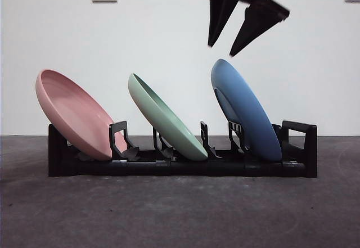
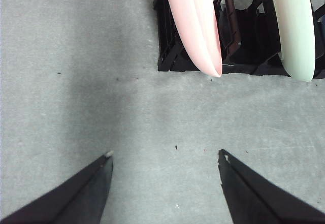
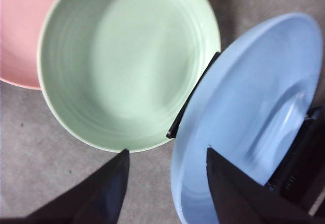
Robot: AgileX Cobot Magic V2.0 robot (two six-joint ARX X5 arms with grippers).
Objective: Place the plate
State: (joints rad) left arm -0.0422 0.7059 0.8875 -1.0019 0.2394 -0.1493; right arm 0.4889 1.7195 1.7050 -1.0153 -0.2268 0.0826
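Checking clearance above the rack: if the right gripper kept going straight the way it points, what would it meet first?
Most likely the blue plate: the right gripper hangs open just above its top rim. Exact depth is unclear.

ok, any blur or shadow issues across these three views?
Front view: right gripper smeared by motion, plates sharp. Right wrist view: green plate and blue plate soft. Left wrist view: crisp, with a broad soft shadow on the table above the left gripper.

Front camera looks level at the rack side-on; both wrist cameras look down, sharing it.
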